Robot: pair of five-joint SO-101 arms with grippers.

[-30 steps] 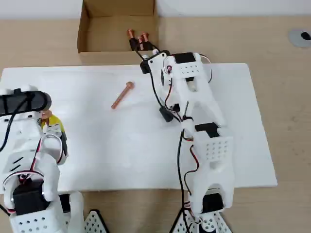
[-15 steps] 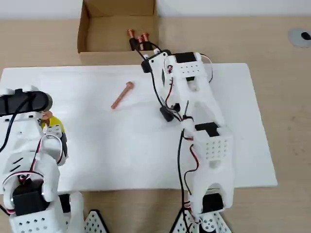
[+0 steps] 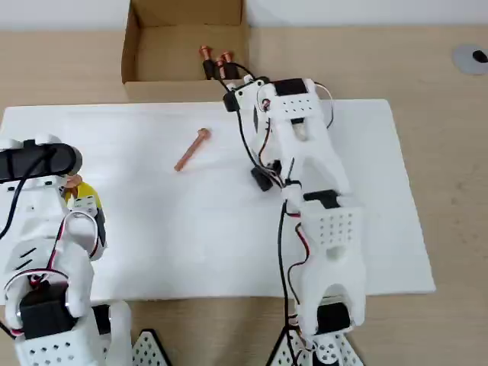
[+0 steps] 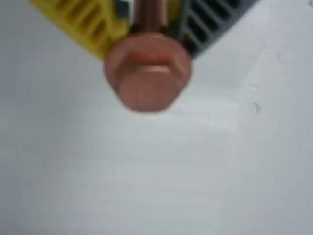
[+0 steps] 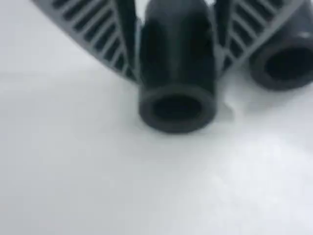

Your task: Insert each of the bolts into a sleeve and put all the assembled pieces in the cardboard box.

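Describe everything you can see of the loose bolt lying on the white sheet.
The loose bolt is copper-coloured and looks like metal. It has a wider head at the end nearer the cardboard box and a slim shaft, which is bare. It lies flat and diagonal on the white sheet. Only the sheet touches it.

mat (image 3: 175,229) centre: open | 1 loose bolt (image 3: 192,149) on it | cardboard box (image 3: 175,91) wall along far edge
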